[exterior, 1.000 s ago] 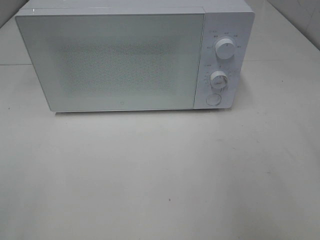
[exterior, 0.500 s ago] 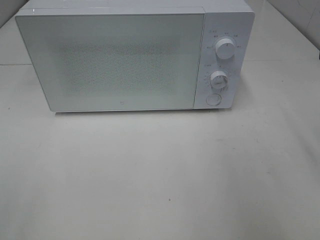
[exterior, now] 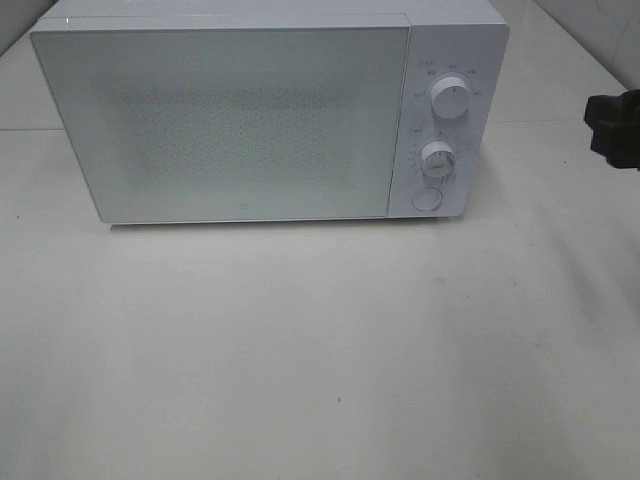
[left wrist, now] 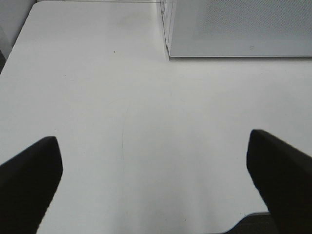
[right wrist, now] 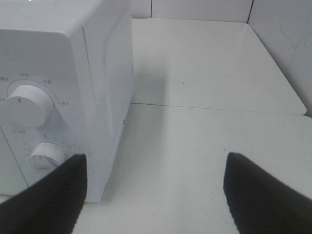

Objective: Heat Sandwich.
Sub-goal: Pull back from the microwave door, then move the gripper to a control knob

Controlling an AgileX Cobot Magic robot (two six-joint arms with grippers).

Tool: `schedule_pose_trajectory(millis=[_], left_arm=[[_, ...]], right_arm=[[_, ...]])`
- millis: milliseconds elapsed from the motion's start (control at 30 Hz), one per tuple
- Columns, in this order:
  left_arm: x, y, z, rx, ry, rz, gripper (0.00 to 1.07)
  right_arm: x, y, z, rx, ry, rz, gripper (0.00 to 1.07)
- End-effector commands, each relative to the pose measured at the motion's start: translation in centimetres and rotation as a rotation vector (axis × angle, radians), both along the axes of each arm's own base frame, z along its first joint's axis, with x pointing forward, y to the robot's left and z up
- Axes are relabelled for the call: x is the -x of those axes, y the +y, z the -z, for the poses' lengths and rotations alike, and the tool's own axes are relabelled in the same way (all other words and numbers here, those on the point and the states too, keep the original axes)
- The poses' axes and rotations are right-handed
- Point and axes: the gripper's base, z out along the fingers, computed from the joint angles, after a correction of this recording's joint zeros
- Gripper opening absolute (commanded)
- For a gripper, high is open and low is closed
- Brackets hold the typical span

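Sandwich: not seen in any view; whether it sits behind the frosted door cannot be told.
Microwave (exterior: 250, 120): stands at the rear of the worktop (exterior: 320, 350), door shut; upper dial (exterior: 452, 100), lower dial (exterior: 438, 160) and round button (exterior: 427, 199) stacked on its right panel.
Right hand (right wrist: 156, 200): fingers (right wrist: 48, 195) apart, nothing between them; beside the microwave's right wall, near the panel.
Left hand (left wrist: 151, 180): fingers (left wrist: 29, 170) wide apart, empty, over bare worktop, short of the microwave's front.
Risk 1: the controls sit close together, so a spread hand reaching for one would likely catch its neighbour and set the wrong heat or time.
Risk 2: a push on the panel or side wall could slide the light cabinet across the smooth worktop.
Risk 3: heating started with no sandwich confirmed inside.
Change: the right hand now shows at the right edge of the high view, absent a second ago; the microwave has not shifted.
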Motion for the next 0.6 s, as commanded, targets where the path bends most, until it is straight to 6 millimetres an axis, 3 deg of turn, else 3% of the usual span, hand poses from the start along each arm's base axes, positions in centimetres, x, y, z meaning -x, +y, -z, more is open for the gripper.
schedule_pose_trajectory(millis=[33,167,600], left_arm=[[0.3,0.0,0.0,0.006,-0.025,-0.004,0.98],[0.3,0.0,0.0,0.006,-0.025,-0.004,0.98],[0.3,0.0,0.0,0.006,-0.025,-0.004,0.98]], right_arm=[[-0.2,0.5,0.5,0.025,-0.042,-0.014,0.75],[-0.6,2.3,2.3,0.065,-0.057,-0.013,0.75],[-0.5,6.7,4.4,-0.014,-0.105,0.068,0.75]])
